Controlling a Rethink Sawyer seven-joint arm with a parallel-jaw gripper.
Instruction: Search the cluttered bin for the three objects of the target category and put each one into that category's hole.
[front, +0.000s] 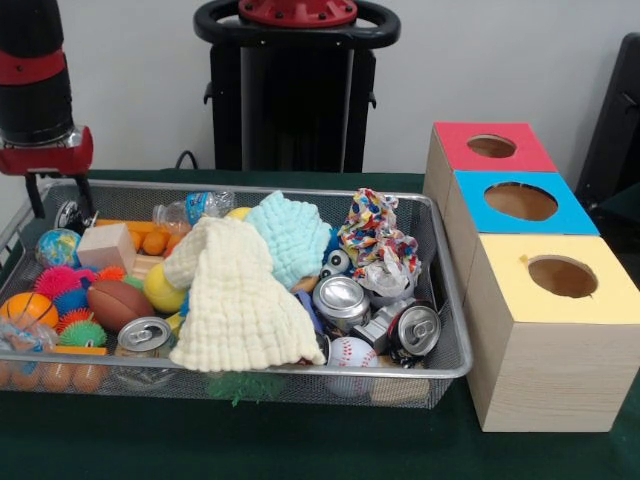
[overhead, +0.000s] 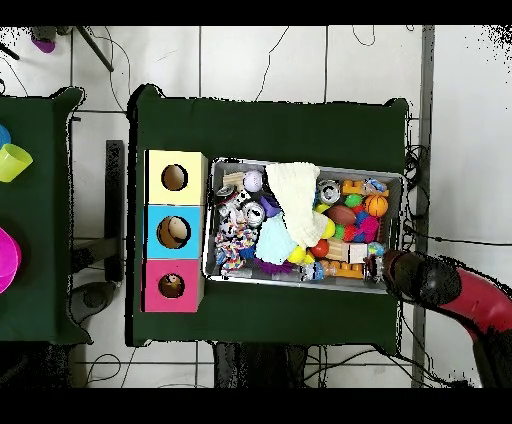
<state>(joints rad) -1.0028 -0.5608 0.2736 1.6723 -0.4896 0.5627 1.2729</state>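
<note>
Bin (front: 455, 300) of silver wire sits on the green surface (front: 300, 450), just beside three wooden boxes: red top (front: 490, 146), blue top (front: 520, 202), yellow top (front: 560, 277). Each box has one round hole. The bin is still full, so the search looks just begun. The red and black arm (front: 35, 80) hangs over the bin's corner farthest from the boxes. Its claw is set wide open. Next it must pick one toy. I count three cans (front: 342, 298) and one baseball (front: 352, 352).

Bright, even indoor light; soft shadows; glints on can tops (front: 343, 294).
</note>
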